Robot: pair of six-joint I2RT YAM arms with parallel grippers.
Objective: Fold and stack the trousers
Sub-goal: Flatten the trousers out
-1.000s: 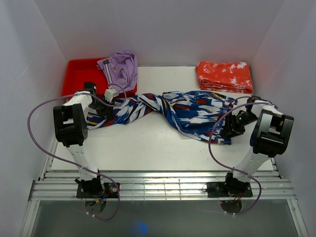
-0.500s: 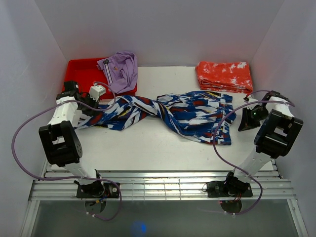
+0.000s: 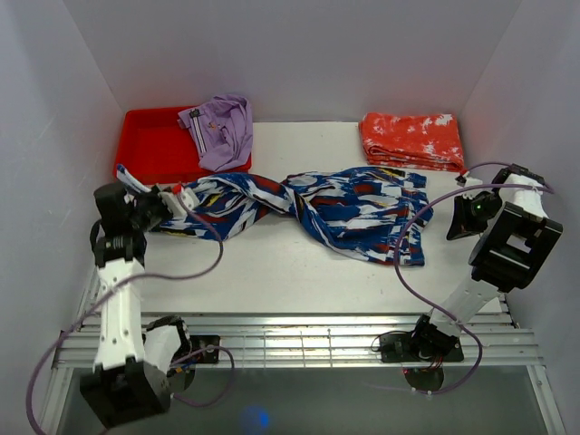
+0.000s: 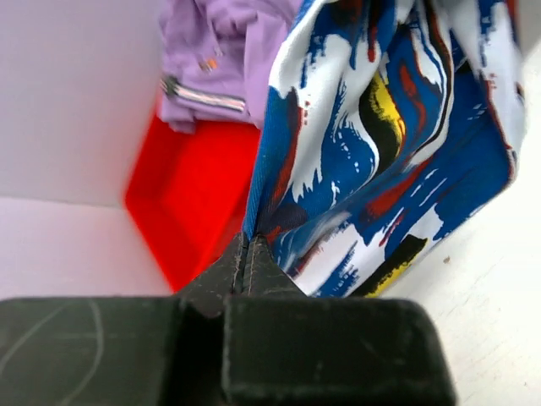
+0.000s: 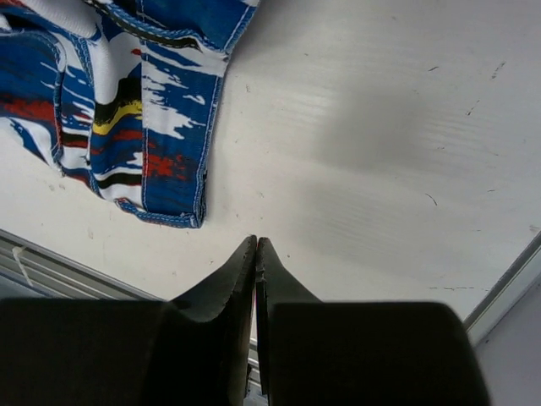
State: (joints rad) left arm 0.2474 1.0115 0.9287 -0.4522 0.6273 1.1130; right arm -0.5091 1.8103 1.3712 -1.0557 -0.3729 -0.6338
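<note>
**Still spreading, no fold yet**

Over to the left gripper [image 4: 245, 254]: pinched tight on a seamed edge of the long, thin-fabric trousers in blue, white and black streaks with red and yellow patches [image 3: 326, 213]. Holding that end well above the white table [image 3: 272, 263], just in front of the shallow red plastic tray [image 3: 145, 149]. Crumpled lilac garment [image 3: 222, 127] draped over the tray's right rim, near the held end.

Across to the right gripper [image 5: 256, 245]: closed down to a sliver, nothing between the tips. Hanging over bare table just beside the hem corner at the trousers' right end, not touching it.

As for the trousers themselves: strung across the middle of the table from left to right, twisted once near the centre, rumpled and bunched on the right half. Nowhere near flat. Folded orange-red garment with white splotches [image 3: 412, 140] well apart at the back right, quite possibly the stacking spot.

Looks like the straightening-out step, with no fold made so far. Next, most likely: open the right fingers, drop onto that free right end and grip it. Then pull against the left hold to take out the twist and lay the legs flat. Worth watching the thin cloth: easy to catch one layer only and leave the rest behind.
</note>
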